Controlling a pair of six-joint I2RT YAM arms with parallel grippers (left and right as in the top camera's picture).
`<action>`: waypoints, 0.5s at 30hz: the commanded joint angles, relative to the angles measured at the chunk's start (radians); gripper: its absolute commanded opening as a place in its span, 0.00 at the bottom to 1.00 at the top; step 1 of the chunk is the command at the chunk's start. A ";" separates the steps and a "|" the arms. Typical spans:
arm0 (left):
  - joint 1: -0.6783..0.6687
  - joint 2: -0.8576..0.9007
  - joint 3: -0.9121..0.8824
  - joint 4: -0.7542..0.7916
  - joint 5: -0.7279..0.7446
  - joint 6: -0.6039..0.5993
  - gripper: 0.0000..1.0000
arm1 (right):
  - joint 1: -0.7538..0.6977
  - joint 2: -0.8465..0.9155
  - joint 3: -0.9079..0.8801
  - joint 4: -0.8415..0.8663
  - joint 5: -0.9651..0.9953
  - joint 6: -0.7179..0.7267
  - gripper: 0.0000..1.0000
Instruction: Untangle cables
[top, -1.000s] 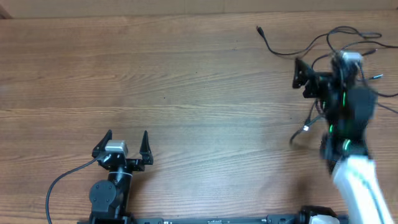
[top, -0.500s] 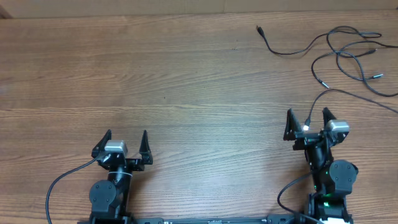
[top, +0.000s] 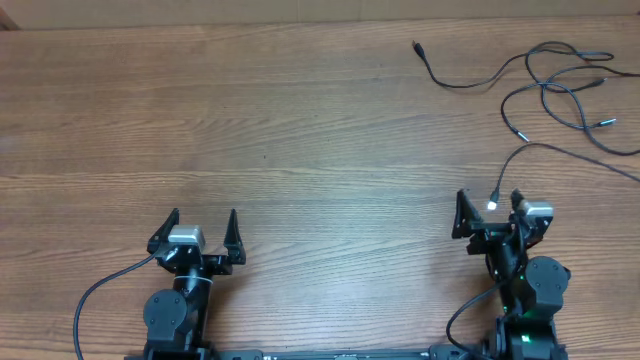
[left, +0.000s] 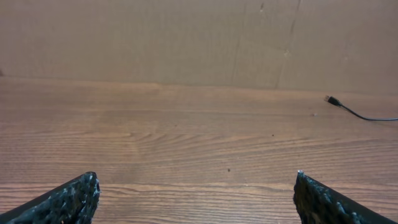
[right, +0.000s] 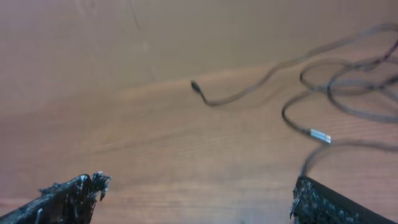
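Several thin black cables (top: 560, 85) lie loosely looped at the table's far right. One end with a dark plug (top: 415, 46) stretches out to the left and also shows in the left wrist view (left: 333, 100). Another cable end (top: 494, 203) lies on the table below my right gripper (top: 490, 205), which is open and holds nothing. In the right wrist view the cables (right: 348, 87) lie ahead of the gripper (right: 196, 199), and one strand runs down beside the right finger (right: 326, 202). My left gripper (top: 200, 222) is open and empty, far from the cables.
The wooden table (top: 300, 130) stretches bare between the two arms. A brown wall (left: 186, 37) rises behind the table's far edge. A thicker black arm cable (top: 95, 295) curves beside the left base.
The right arm has pulled back from over the cable tangle to the near edge, open and empty, leaving the cables lying on the table. The left arm has not moved.
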 joint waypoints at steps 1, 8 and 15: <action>0.006 -0.008 -0.003 0.000 -0.008 0.030 0.99 | 0.003 -0.047 -0.011 -0.066 0.009 0.008 1.00; 0.006 -0.008 -0.003 0.000 -0.008 0.030 0.99 | 0.003 -0.127 -0.011 -0.198 0.003 0.007 1.00; 0.006 -0.008 -0.003 0.000 -0.008 0.030 1.00 | 0.003 -0.159 -0.011 -0.234 0.006 0.007 1.00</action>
